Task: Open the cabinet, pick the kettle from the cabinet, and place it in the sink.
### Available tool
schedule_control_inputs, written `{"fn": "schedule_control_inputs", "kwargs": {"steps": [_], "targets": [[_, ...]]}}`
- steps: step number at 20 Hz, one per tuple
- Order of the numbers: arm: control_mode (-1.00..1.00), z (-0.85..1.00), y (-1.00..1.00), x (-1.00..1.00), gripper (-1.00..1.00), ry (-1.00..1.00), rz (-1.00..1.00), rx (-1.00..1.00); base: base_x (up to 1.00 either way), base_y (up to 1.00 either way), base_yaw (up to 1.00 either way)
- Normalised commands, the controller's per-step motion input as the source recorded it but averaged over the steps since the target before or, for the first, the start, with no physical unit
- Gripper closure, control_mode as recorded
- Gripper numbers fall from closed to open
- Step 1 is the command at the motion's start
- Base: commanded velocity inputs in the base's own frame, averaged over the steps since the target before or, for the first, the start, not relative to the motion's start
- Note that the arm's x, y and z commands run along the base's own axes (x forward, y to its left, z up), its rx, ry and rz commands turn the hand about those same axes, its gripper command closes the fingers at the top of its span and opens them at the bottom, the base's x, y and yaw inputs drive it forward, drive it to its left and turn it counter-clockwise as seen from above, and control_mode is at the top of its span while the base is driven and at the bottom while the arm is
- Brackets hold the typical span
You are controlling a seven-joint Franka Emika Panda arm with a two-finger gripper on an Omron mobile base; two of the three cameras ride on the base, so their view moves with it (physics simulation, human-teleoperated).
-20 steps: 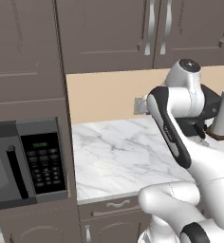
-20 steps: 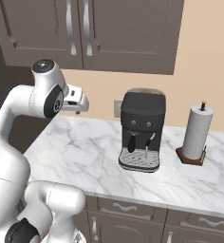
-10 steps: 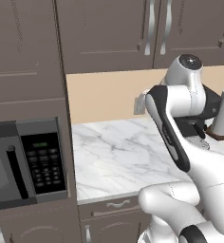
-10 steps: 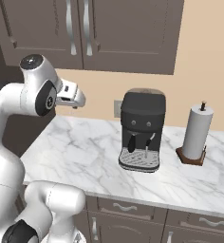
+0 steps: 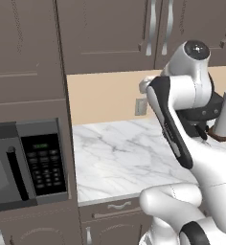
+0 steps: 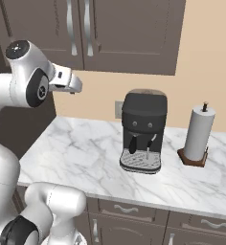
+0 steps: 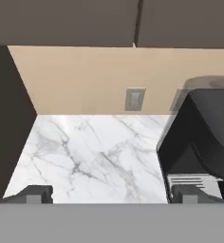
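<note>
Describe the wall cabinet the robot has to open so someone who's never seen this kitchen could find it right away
Start at the white marble counter with the black coffee machine. Directly above hangs the cabinet, grey-brown with panelled double doors, both shut. Unlike the tall microwave unit beside it, it has two long curved silver handles meeting at the centre seam.

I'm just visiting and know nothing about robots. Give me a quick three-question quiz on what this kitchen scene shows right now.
1. True or false: the doors of the cabinet above the counter are shut.
2. What stands on the marble counter between the wall outlet and the paper towel roll? A) a toaster B) a black coffee machine C) a kettle
3. Fill in: the gripper has its jaws ____ and nothing between them.

Key
1. True: both doors sit flush, handles side by side.
2. B: the coffee machine.
3. Open: in the hand view the two tips stand far apart over the counter.
</note>
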Motion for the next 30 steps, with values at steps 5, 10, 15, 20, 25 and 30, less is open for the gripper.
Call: {"fn": "schedule_control_inputs", "kwargs": {"steps": [5,10,15,20,25,30], "targets": [[-1.00,0.37,0.01,0.00,-1.00,-0.14,0.00,0.00,0.00,0.00,0.00],[-1.00,0.48,0.01,0.01,-1.00,0.03,0.00,0.00,0.00,0.00,0.00],[-1.00,0.46,0.01,0.01,-1.00,0.10,0.00,0.00,0.00,0.00,0.00],[-1.00,0.36,0.00,0.01,-1.00,0.01,0.01,0.00,0.00,0.00,0.00],[-1.00,0.30,0.00,0.07,-1.00,0.00,0.01,0.00,0.00,0.00,0.00],[-1.00,0.24,0.00,0.20,-1.00,0.00,0.01,0.00,0.00,0.00,0.00]]}}
